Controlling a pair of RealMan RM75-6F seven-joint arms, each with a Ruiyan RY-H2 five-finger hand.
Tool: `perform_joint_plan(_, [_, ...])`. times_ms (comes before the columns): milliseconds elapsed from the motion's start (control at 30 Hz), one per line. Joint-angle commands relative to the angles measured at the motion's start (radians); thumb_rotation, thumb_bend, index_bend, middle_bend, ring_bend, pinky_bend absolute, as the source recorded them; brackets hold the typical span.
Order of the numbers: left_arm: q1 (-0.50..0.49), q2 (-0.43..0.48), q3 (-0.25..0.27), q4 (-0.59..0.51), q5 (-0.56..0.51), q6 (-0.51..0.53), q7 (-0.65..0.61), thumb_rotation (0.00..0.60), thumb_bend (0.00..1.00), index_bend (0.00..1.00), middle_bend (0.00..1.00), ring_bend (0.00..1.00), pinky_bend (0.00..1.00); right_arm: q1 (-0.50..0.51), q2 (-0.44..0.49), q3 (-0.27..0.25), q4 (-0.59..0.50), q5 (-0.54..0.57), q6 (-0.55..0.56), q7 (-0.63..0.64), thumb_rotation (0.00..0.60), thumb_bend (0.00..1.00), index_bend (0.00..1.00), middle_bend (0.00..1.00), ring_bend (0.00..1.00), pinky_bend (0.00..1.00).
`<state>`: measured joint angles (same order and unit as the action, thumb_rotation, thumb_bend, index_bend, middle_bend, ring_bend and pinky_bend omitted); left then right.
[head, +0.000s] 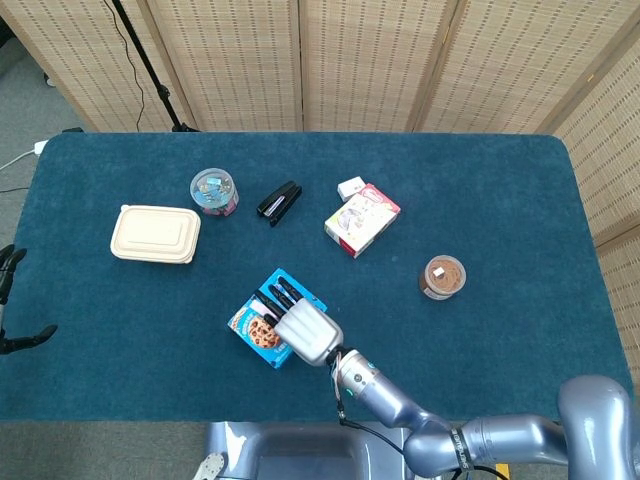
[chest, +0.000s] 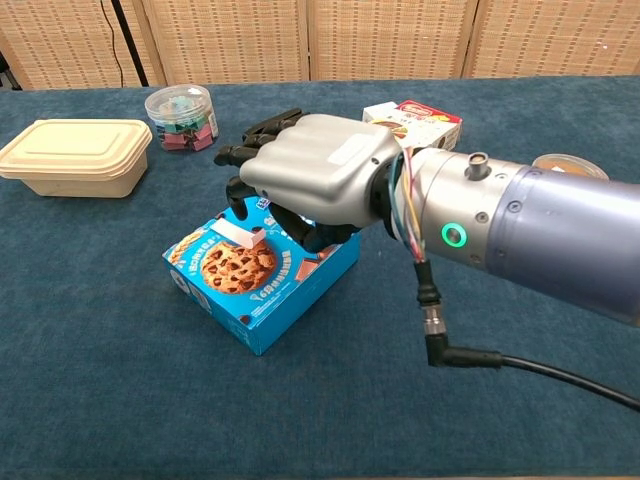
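A blue cookie box (head: 255, 326) (chest: 244, 276) lies near the table's front, a little left of centre. My right hand (head: 299, 327) (chest: 306, 177) is spread palm-down right over the box's far right part, with dark fingers reaching over its top and the thumb curled low by its right side. Whether the hand touches the box I cannot tell; it grips nothing. My left hand (head: 8, 270) shows only at the far left edge of the head view, off the table, fingers apart and empty.
A cream lidded container (head: 155, 234) (chest: 72, 155) and a clear tub of clips (head: 215, 191) (chest: 182, 117) sit at the left. A black stapler (head: 279, 202), small white box (head: 351, 187), white-and-red carton (head: 361, 219) (chest: 418, 118) and brown cup (head: 443, 277) (chest: 566, 165) lie further back and right.
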<state>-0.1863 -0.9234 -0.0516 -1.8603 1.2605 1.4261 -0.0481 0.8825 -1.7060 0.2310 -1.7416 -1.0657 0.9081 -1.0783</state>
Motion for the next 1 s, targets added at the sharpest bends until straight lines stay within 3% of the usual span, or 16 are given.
perform_joint_plan(33, [0.005, 0.003, -0.004, 0.005, 0.003, -0.005, -0.011, 0.600, 0.13, 0.00, 0.00, 0.00, 0.00, 0.024, -0.031, -0.005, 0.041, 0.014, 0.018, -0.001, 0.600, 0.91, 0.27, 0.00, 0.00, 0.00])
perform_joint_plan(1000, [0.032, 0.004, -0.033, 0.009, 0.022, -0.025, -0.024, 0.600, 0.13, 0.00, 0.00, 0.00, 0.00, 0.083, -0.088, -0.089, 0.141, 0.029, 0.103, 0.032, 0.600, 0.91, 0.28, 0.00, 0.00, 0.00])
